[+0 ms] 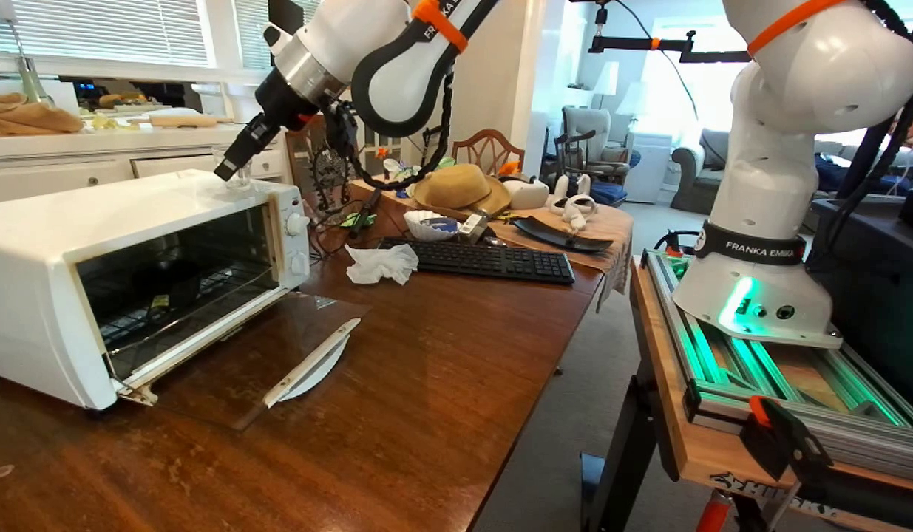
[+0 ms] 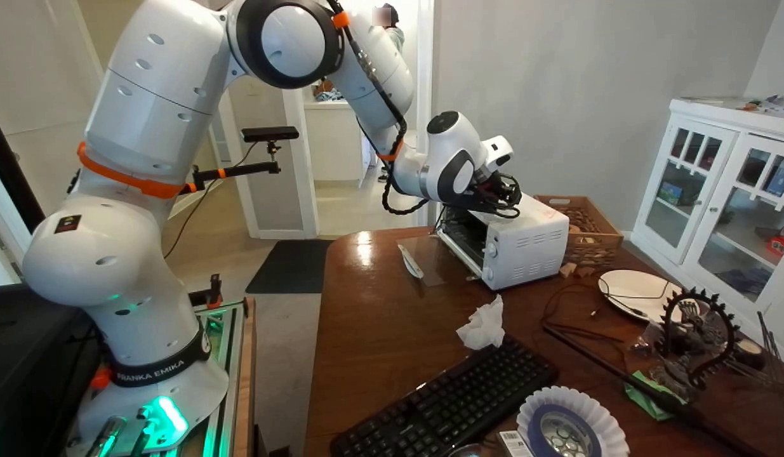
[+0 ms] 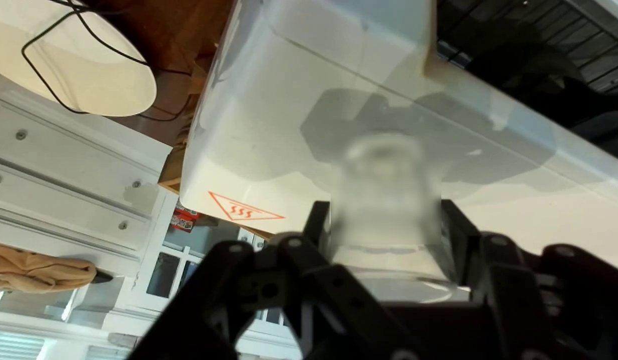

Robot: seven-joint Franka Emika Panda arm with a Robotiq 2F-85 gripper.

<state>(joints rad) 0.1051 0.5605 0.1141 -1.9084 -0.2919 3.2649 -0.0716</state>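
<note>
A clear glass (image 3: pixel 389 260) stands upright between the fingers of my gripper (image 3: pixel 386 216), both of which lie against its sides. Part of the glass is blurred in the wrist view. Beneath it is the top of a white toaster oven (image 3: pixel 268 125), with a red heat-warning triangle (image 3: pixel 241 209) printed there. In an exterior view, the gripper (image 1: pixel 225 170) slants down to the glass (image 1: pixel 240 177), at the knob end of the oven (image 1: pixel 72 214). The glass does not show in an exterior view where the wrist hides the fingers above the oven (image 2: pixel 531 244).
The oven's glass door (image 1: pixel 279 355) hangs open over the brown table (image 1: pixel 397 414). Crumpled white tissue (image 2: pixel 484 324) and a black keyboard (image 2: pixel 449 393) lie nearby. A wicker basket (image 2: pixel 591 222) and a white plate (image 2: pixel 633 293) are beside the oven.
</note>
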